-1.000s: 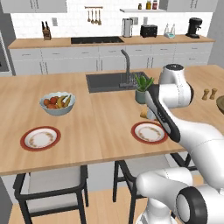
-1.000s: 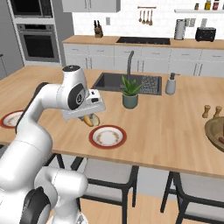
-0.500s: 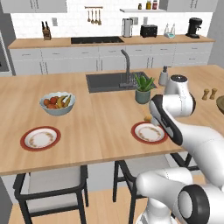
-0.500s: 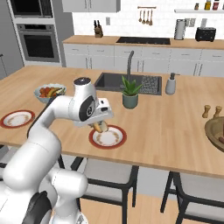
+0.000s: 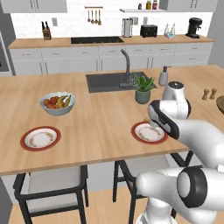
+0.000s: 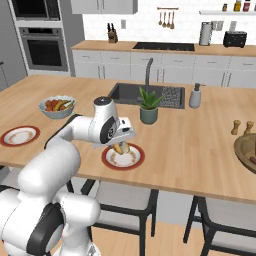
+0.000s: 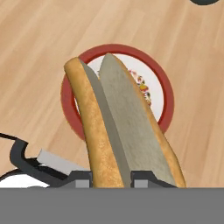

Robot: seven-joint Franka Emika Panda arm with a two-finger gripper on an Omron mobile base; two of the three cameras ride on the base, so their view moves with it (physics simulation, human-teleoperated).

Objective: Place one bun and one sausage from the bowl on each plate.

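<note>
My gripper point(image 6: 120, 146) is shut on a long split bun point(image 7: 109, 131), its golden crust and pale cut face pointing away from the hand. The bun point(image 6: 119, 148) hangs just above the near red-rimmed plate point(image 6: 137, 161), which lies right beneath it in the hand view point(image 7: 162, 89). From the left base view the gripper point(image 5: 151, 123) sits at the plate's point(image 5: 136, 132) far edge, mostly behind the arm. A second red-rimmed plate point(image 5: 40, 138) lies bare at the left. The wooden bowl point(image 6: 246, 149) is cut off by the right edge; I cannot make out a sausage.
A pale bowl of fruit point(image 5: 57, 103) stands behind the left plate. A potted plant point(image 6: 148, 106), a soap dispenser point(image 5: 163, 77) and the sink point(image 5: 109, 81) lie behind the near plate. Two small shakers point(image 6: 241, 127) stand near the wooden bowl. Stools stand under the counter's front edge.
The arm has carried the bun to the right and down, from beside the near plate to just above it. The grip has stayed shut.
</note>
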